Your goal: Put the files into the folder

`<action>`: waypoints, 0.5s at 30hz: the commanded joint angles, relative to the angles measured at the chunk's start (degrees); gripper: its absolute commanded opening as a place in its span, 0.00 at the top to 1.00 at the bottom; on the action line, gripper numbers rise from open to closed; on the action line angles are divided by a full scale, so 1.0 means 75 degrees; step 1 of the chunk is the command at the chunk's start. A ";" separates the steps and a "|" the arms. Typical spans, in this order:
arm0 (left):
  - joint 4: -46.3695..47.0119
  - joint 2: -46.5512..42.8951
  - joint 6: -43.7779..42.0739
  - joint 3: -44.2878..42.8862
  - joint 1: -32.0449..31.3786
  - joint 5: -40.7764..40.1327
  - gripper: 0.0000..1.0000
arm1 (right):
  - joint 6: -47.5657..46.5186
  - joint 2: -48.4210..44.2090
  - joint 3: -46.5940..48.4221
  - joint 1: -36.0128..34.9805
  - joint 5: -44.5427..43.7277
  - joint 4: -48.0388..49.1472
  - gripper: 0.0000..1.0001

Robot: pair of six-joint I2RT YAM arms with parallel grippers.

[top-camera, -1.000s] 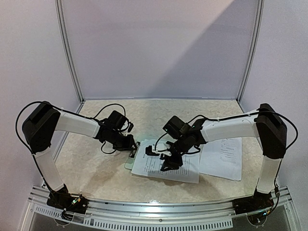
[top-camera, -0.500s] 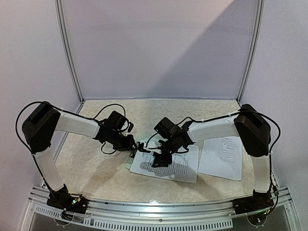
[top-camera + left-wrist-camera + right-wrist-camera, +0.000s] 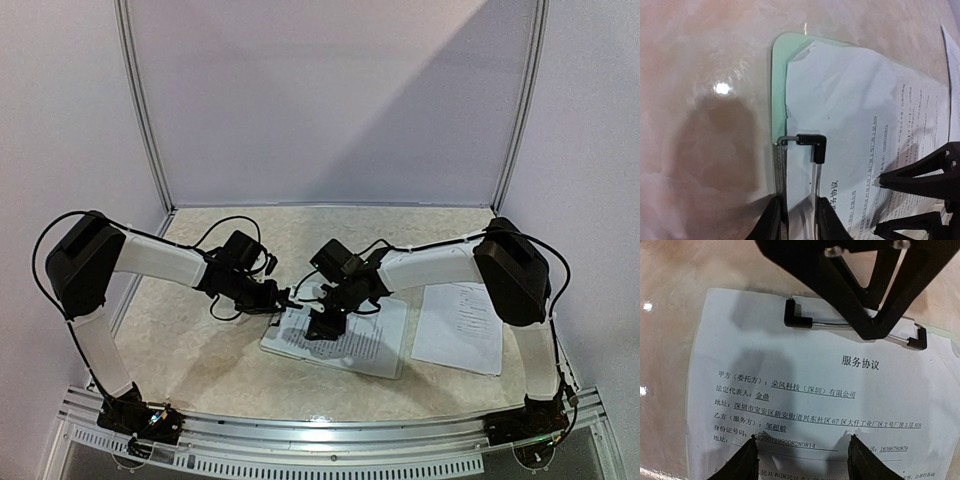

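Files: 1 white sheet (image 3: 805,390) w/ black Chinese print under a bold heading lies on the mint-green folder (image 3: 778,75), table (image 3: 200,350) centre; 2nd sheet (image 3: 460,325) apart, right. I see L gripper (image 3: 797,220) clenched on the black clip (image 3: 812,142), R gripper (image 3: 802,442) spread over the text.

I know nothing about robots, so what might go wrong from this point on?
1. The sheet looks rumpled along its edge by the clip; pushing further could crease it.
2. The left jaws are pinched on the clip; if they slip, it could snap down before the sheet sits square on the green folder.
3. The right jaws stand open over the sheet without gripping it, so it might skew.
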State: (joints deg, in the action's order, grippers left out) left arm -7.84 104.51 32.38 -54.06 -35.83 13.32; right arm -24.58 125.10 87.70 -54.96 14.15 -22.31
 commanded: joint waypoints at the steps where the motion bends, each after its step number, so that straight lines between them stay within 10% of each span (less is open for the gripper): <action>1: -0.0618 0.0260 0.0127 0.0350 -0.0145 0.0226 1.00 | -0.0035 0.0266 0.0034 -0.0138 0.0032 -0.0367 0.40; 15: -0.0619 0.0269 0.0097 0.0349 -0.0144 0.0209 1.00 | -0.0045 -0.0019 -0.0135 -0.0173 -0.0259 -0.0458 0.41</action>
State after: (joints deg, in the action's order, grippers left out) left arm -7.70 104.49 32.38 -53.98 -35.83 13.30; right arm -24.64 125.10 87.68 -55.44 13.87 -22.57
